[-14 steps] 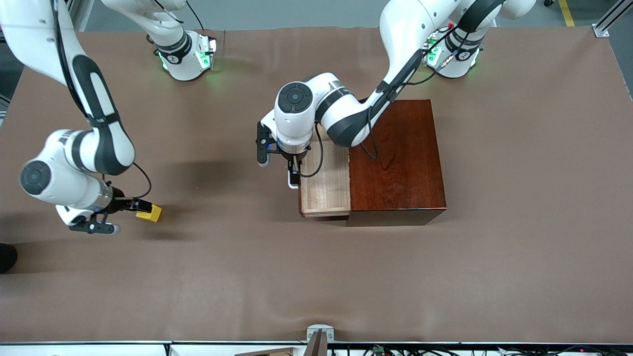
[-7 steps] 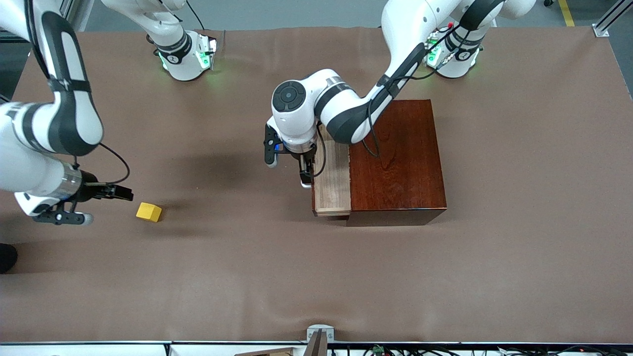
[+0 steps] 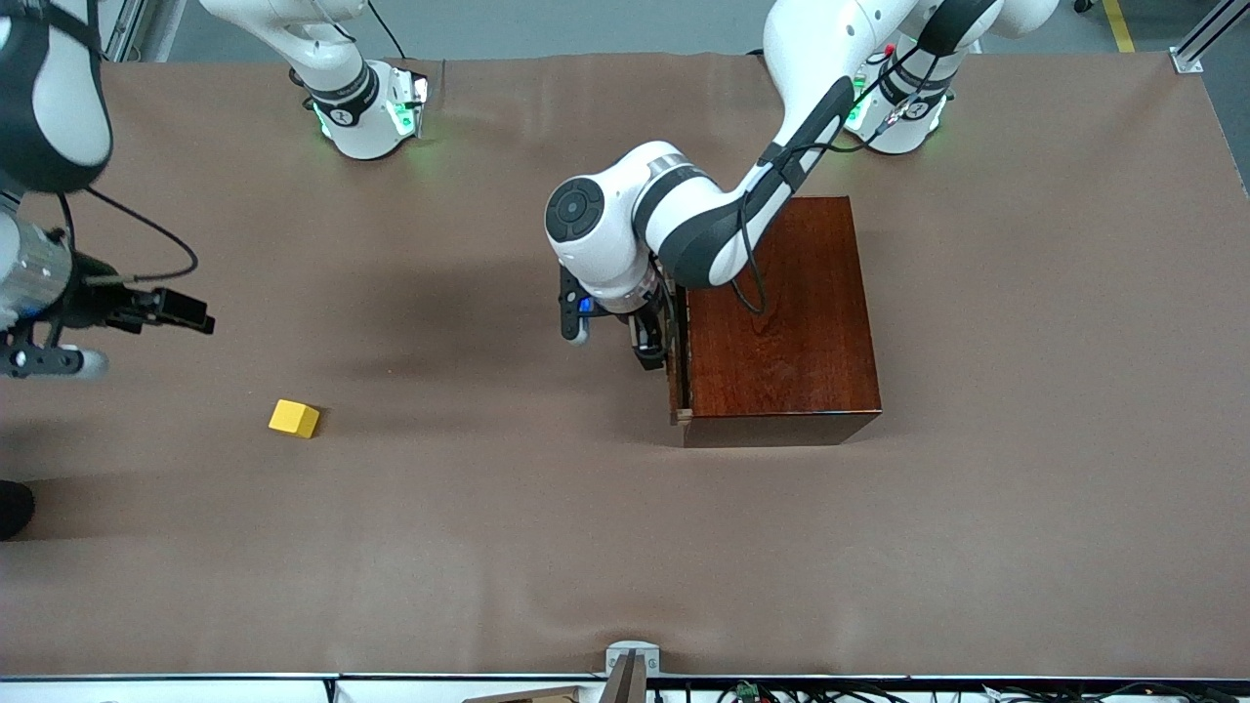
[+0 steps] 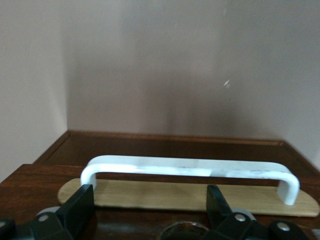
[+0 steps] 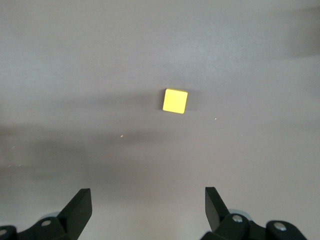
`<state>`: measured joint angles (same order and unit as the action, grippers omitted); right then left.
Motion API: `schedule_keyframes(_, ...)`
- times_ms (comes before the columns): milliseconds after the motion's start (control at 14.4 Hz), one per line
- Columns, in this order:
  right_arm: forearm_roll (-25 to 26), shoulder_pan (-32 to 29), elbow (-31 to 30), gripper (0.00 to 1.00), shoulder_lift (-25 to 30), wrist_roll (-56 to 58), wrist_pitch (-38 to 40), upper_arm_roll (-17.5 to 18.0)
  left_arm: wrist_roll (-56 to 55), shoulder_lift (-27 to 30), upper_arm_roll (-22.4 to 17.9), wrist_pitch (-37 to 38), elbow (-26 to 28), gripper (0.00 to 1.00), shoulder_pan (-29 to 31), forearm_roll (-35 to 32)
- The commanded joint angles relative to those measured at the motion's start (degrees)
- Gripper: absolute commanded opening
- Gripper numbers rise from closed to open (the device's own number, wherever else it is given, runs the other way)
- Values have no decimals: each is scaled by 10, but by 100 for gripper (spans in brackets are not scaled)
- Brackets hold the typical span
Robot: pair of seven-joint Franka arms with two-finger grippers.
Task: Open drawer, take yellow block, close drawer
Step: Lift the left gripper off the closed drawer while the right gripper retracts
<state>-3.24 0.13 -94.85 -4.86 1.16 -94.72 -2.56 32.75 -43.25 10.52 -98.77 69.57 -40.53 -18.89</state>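
The yellow block (image 3: 293, 418) (image 5: 175, 100) lies alone on the brown table, toward the right arm's end. My right gripper (image 3: 187, 311) (image 5: 147, 196) hangs open and empty above the table, off to one side of the block. The drawer (image 3: 676, 363) of the dark reddish-brown box (image 3: 781, 312) is pushed in almost flush, with only a thin slit and a pale corner showing. My left gripper (image 3: 651, 349) (image 4: 148, 196) is at the drawer's front, open, with its fingers (image 4: 80, 200) spread near the white handle (image 4: 190, 167) and gripping nothing.
The brown cloth-covered table (image 3: 547, 547) stretches wide around the box. The two arm bases (image 3: 366, 107) stand along the edge farthest from the front camera. A small metal bracket (image 3: 630, 659) sits at the nearest edge.
The left gripper has pushed the drawer from well open to nearly shut. The right gripper has left the yellow block on the table and moved up and away toward the right arm's end.
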Motion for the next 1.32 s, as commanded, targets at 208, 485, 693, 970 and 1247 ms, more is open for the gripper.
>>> schedule_keyframes(208, 12, 0, -33, 100, 81, 1, 32, -7, 43, 24, -12, 45, 23, 100, 17, -34)
schedule_keyframes(485, 27, -5, -14, 100, 83, 2, 44, -3, -8, 23, -2, 6, 21, 100, 10, -26)
schedule_keyframes(693, 49, -3, -9, 100, 76, -2, 42, -3, -126, 24, 33, -67, 19, 100, 10, -25)
schedule_keyframes(970, 48, -7, 21, 100, 63, -8, 43, -5, -260, 41, 59, -155, 20, 100, 12, 4)
schedule_keyframes(1247, 42, -5, 21, 100, 58, -10, 38, -4, -492, 106, 54, -118, 25, 100, 16, 75)
